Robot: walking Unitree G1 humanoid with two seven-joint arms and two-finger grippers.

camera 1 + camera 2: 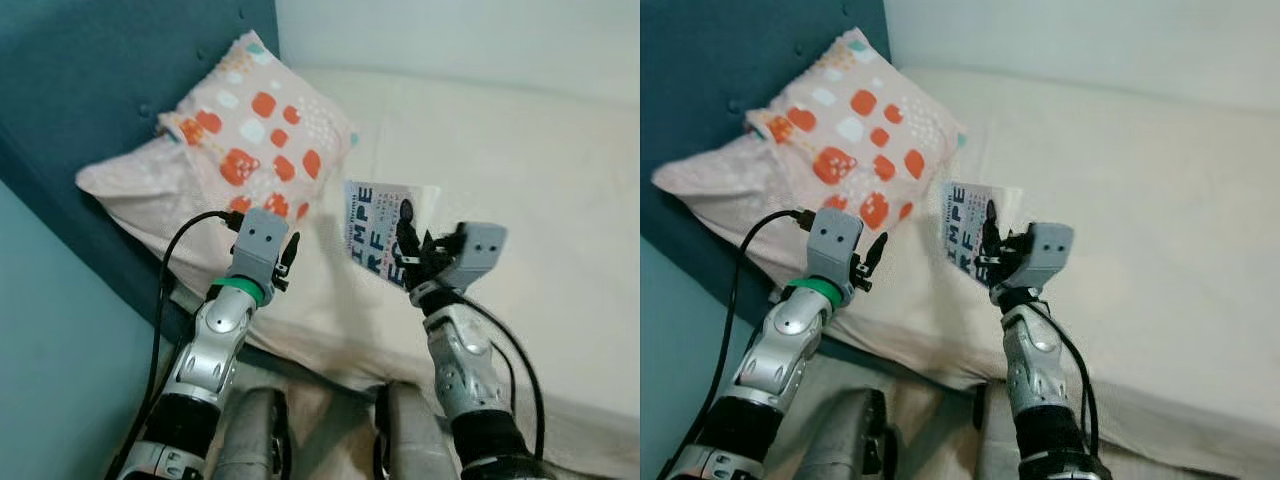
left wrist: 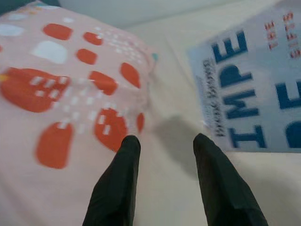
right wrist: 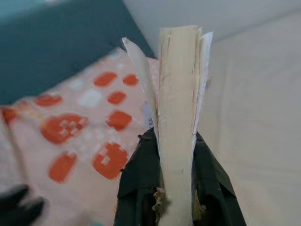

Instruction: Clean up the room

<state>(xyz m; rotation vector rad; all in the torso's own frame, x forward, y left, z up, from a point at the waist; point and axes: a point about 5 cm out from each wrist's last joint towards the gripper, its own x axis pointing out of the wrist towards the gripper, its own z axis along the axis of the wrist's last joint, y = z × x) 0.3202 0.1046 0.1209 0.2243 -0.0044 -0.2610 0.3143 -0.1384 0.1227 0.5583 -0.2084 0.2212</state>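
Cream bed point(image 1: 560, 180) fills the scene, a teal headboard point(image 1: 90, 90) on the left, a pink pillow with orange blotches point(image 1: 255, 125) propped against it; right claw point(image 1: 408, 255) is pinching a paperback book point(image 1: 380, 225) by its lower edge and holding it upright above the mattress, just right of the pillow; left claw point(image 2: 164, 146) hovers spread and empty near the pillow's front corner; the grip is on both covers, but near the lower edge only, so my worry is that the book pivots or slips out on any quick swing, or loose pages tear; carry it slowly.
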